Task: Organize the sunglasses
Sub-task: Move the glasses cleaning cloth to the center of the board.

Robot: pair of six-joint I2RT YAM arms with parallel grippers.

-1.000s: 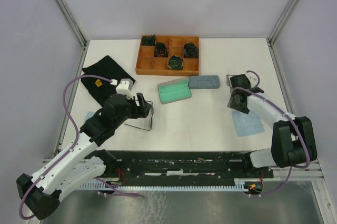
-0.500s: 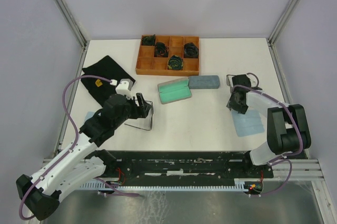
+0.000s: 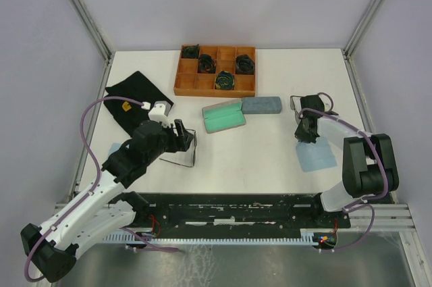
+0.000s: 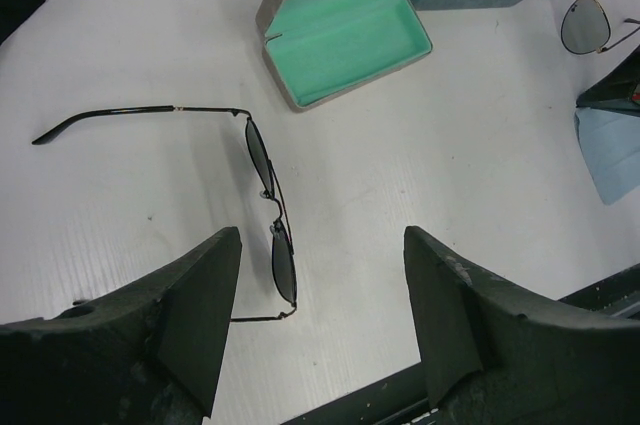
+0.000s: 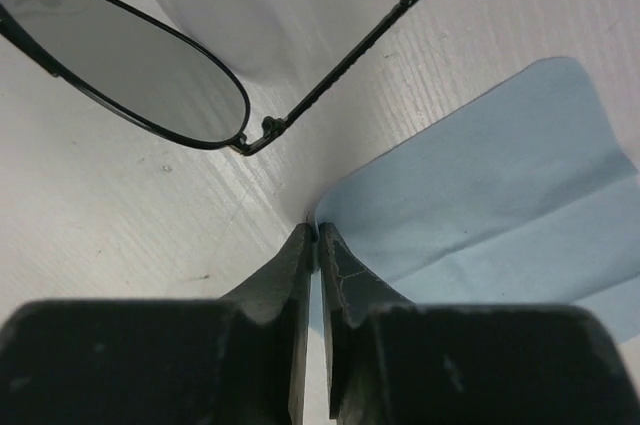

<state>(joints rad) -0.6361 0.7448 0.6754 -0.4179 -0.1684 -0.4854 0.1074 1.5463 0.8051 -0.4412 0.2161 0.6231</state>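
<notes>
Right pincer pinches blue cloth; sunglasses lie just beside.

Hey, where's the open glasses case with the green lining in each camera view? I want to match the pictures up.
Top external: the open case lies mid-table, just left of the closed case.
Left wrist: top centre, green lining facing up.
Right wrist: not in it.
Shared landmark: the light blue cloth by the right arm, at centre right in the top view, on the right edge in the left wrist view, and filling the right side in the right wrist view.
</notes>
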